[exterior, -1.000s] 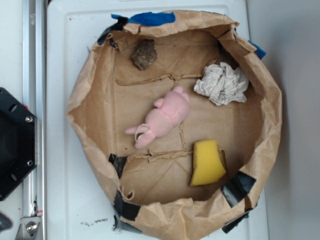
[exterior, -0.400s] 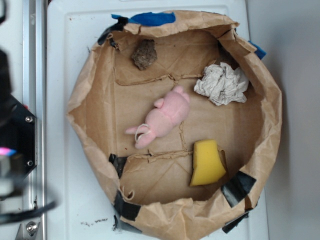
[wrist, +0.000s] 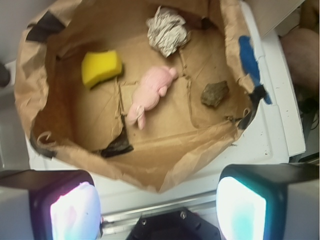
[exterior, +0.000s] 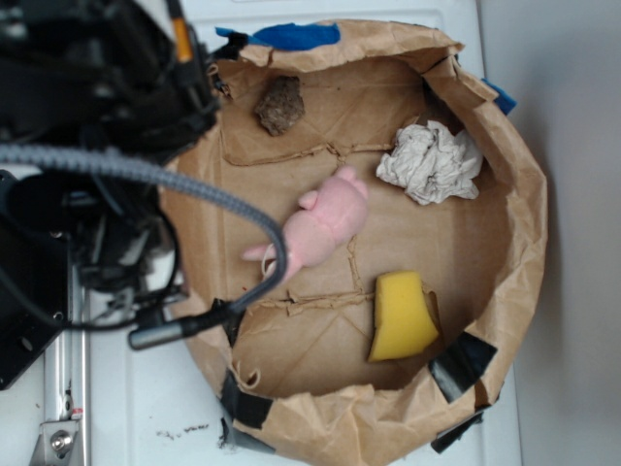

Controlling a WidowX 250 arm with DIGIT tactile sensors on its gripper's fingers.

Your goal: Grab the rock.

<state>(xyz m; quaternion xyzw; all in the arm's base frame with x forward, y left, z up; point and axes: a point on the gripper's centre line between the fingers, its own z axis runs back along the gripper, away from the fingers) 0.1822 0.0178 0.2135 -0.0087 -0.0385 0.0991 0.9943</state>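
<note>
Gripper (wrist: 160,212) jaws spread wide, nothing between them, hanging outside the near rim of the paper bag (wrist: 170,165). Rock (wrist: 215,94) lies on the bag floor well ahead of the jaws and off toward the right finger's side, close under the bag's wall. Pink plush toy (wrist: 149,92) lies ahead near center. Yellow sponge (wrist: 101,66) sits ahead toward the left finger's side. Crumpled paper (wrist: 167,30) farthest ahead. Rock untouched.

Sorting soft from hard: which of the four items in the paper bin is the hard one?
The rock, the dark brown angular chunk by the blue-taped rim.
</note>
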